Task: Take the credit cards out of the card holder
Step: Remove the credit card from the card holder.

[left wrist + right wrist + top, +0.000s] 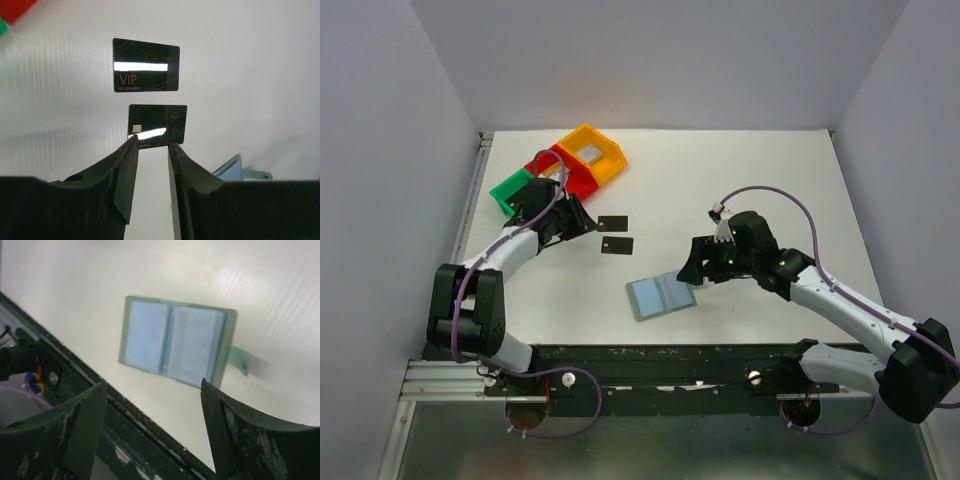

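Top external view showed the holder (661,295) lying open, pale blue inside up, near the front edge of the table (770,180). My right gripper (153,386) hung just above it, jaws wide apart and empty. My left gripper (152,142) was partly open, holding nothing, its tips at the near edge of one black card (157,124). The VIP card (145,65) lay just beyond, apart.
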`<move>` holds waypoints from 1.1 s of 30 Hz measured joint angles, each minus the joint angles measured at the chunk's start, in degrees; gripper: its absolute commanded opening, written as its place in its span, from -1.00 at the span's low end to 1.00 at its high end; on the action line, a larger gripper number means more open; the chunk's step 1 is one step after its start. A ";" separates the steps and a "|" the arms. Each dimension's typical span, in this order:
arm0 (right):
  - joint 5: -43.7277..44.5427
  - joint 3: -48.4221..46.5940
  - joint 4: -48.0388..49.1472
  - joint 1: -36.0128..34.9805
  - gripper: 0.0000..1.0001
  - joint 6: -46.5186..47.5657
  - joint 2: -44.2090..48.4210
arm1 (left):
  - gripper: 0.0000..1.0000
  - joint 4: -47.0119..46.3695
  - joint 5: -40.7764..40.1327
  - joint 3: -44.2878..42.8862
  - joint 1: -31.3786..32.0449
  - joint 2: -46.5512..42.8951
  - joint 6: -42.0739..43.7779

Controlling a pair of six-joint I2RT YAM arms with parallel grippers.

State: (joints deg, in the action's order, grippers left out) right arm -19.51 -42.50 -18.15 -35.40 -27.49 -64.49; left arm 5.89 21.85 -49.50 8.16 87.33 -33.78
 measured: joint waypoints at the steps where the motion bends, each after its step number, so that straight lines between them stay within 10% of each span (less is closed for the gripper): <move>1: 1.97 -0.04 -0.79 0.00 0.83 0.07 -0.02 | -0.14 0.17 -0.50 0.02 0.31 -1.18 -0.02; 16: 15.54 -0.46 -4.96 1.40 0.59 0.11 -11.23 | 0.33 0.20 -27.02 11.32 31.74 -18.51 -6.71; 19: 15.50 -0.46 -4.28 1.70 0.48 0.09 -13.35 | 0.71 -1.64 -28.94 13.20 33.53 -19.54 -7.41; 33: 14.51 -0.46 -0.72 3.54 -0.11 0.57 -20.37 | 0.62 -24.72 -18.67 25.22 34.25 -24.55 -10.01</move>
State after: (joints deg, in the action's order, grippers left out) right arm -4.99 -42.96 -18.87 -31.86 -26.92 -84.86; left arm -18.83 3.18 -24.27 42.41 62.78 -43.79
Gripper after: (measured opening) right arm 0.470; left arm 0.817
